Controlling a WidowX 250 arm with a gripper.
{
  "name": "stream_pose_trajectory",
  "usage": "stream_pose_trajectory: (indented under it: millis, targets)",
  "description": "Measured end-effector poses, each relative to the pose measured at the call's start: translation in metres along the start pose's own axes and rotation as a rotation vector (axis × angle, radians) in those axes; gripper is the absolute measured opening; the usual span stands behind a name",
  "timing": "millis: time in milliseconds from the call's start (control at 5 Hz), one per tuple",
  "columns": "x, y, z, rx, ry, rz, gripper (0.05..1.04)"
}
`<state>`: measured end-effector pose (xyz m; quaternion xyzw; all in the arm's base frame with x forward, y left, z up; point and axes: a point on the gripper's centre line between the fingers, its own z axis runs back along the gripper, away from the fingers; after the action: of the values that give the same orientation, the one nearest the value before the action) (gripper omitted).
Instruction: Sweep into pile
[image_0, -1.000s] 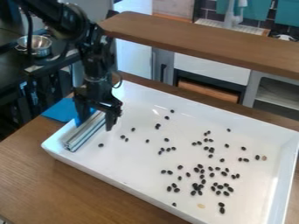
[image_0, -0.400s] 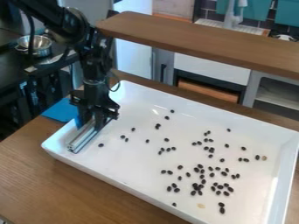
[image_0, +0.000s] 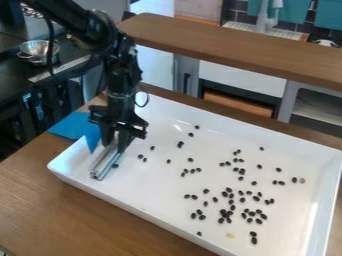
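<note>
The black gripper (image_0: 113, 144) is low over the left end of the white tray, shut on a silvery ridged bar. That bar (image_0: 100, 170) lies slanted in the tray, its near end toward the front-left wall. Dark beans (image_0: 230, 200) are scattered over the white tray (image_0: 153, 195), most densely in the right half. A single bean (image_0: 115, 165) is right beside the bar's near end. Other beans (image_0: 142, 158) lie loosely between the bar and the denser group.
A blue sheet (image_0: 70, 126) lies by the tray's left corner, with a blue flap (image_0: 93, 138) just left of the gripper. Behind the tray runs a raised wooden shelf (image_0: 227, 47). A metal bowl (image_0: 39, 50) stands at the upper left.
The gripper's fingers have closed on the bar. Gripper and bar have then shifted right, bringing the bar up beside the nearest bean. The other beans look unmoved.
</note>
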<state>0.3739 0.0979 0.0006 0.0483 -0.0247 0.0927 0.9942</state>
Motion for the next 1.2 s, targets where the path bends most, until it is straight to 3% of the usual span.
stream_pose_trajectory:
  millis: [1200]
  targets:
    - [-0.015, -0.114, 0.009, 0.013, 0.041, -0.005, 0.358]
